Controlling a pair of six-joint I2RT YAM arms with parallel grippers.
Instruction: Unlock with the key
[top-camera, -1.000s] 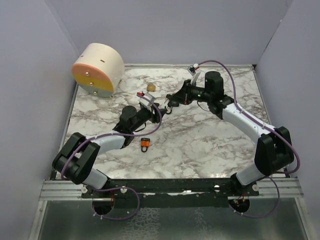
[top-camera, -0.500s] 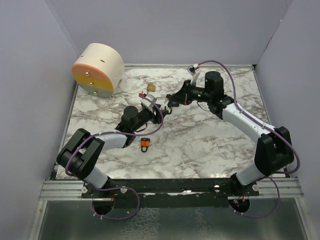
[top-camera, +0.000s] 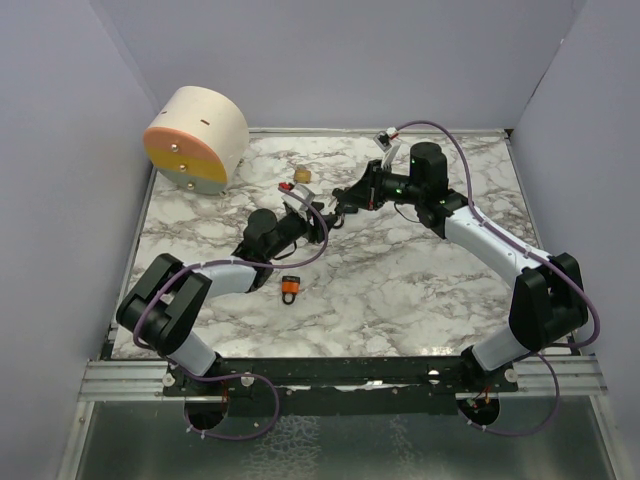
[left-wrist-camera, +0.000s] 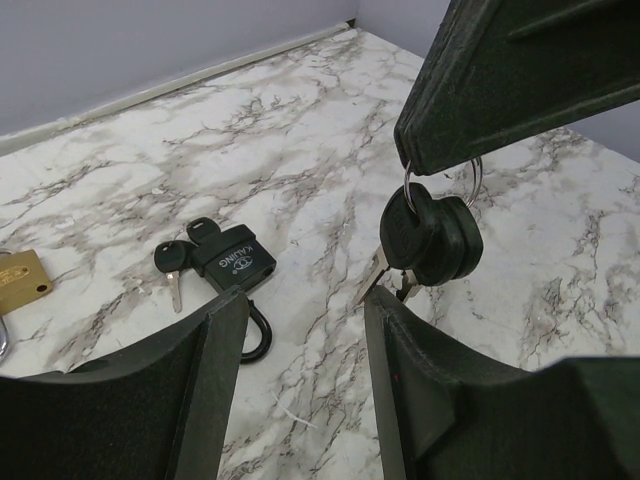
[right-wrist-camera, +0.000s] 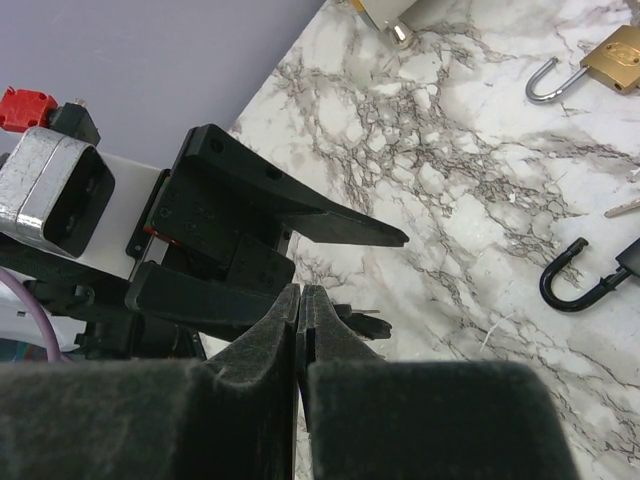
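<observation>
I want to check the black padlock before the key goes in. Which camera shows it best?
Left wrist view: the black padlock lies close, lettered face up, shackle partly hidden. The right wrist view catches only its shackle and a corner at the right edge. The top view shows it too small to make out.
</observation>
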